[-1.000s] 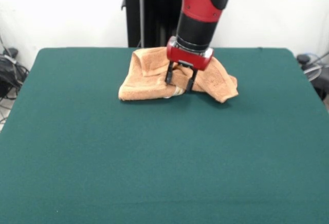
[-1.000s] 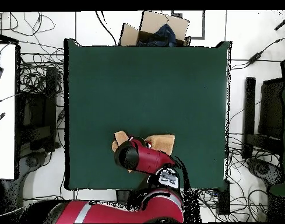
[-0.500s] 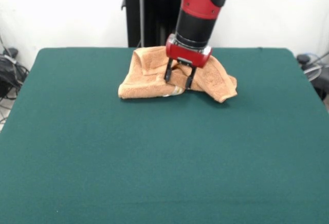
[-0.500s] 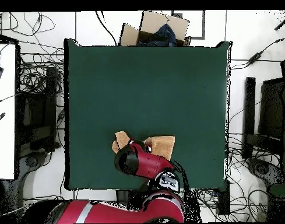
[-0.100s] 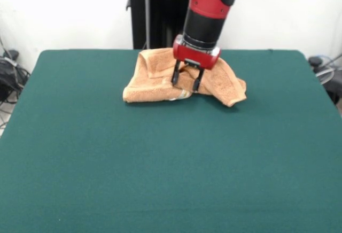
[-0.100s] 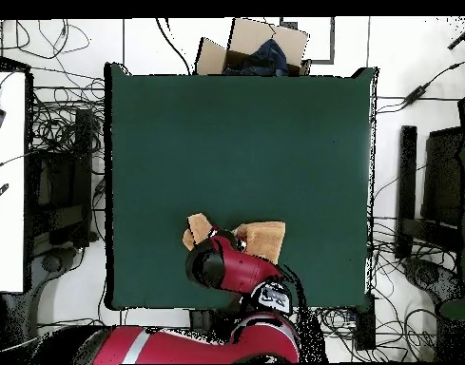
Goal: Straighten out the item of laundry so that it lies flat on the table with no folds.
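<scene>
The peach-orange towel (image 5: 160, 80) lies bunched and folded on the green felt table (image 5: 160, 169), near the table's far edge in the front view and slightly right of its centre line. One flap drapes off to the right, ending in a raised corner, and a pale strip (perhaps the care tag, though it is too small to tell) shows at the front hem. The red and black arm comes down over the heap. Its gripper (image 5: 186, 83) points downward with the two dark fingers (image 5: 176, 78) parted, their tips down at the towel's folds; whether they pinch any cloth cannot be told. In the overhead view the arm hides most of the towel (image 6: 264, 234).
</scene>
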### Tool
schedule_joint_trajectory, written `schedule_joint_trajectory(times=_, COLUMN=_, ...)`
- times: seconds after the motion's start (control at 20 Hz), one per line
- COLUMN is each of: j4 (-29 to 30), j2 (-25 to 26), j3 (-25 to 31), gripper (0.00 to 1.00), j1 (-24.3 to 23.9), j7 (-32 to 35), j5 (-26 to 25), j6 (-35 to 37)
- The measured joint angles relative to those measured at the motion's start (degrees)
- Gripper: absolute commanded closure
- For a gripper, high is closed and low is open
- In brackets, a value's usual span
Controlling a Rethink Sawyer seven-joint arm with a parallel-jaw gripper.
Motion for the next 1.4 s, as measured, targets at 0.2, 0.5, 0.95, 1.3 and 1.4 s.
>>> schedule_joint_trajectory(times=0.2, j4=0.79, j2=0.12, j3=0.04, gripper=1.00, j1=-0.47, j7=0.00, j5=0.00, j6=0.00)
schedule_joint_trajectory(times=0.5, j4=0.88, j2=0.36, j3=0.13, gripper=1.00, j1=-0.76, j7=0.00, j5=0.02, j6=-0.02)
schedule_joint_trajectory(times=0.95, j4=1.10, j2=-0.19, j3=0.11, gripper=1.00, j1=-0.05, j7=0.00, j5=0.04, j6=0.14)
schedule_joint_trajectory(times=1.3, j4=3.24, j2=-5.49, j3=0.17, gripper=1.00, j1=3.20, j7=0.00, j5=1.56, j6=7.44)
schedule_joint_trajectory(times=1.4, j4=4.15, j2=-6.61, j3=0.37, gripper=1.00, j1=3.51, j7=0.00, j5=2.11, j6=9.14)
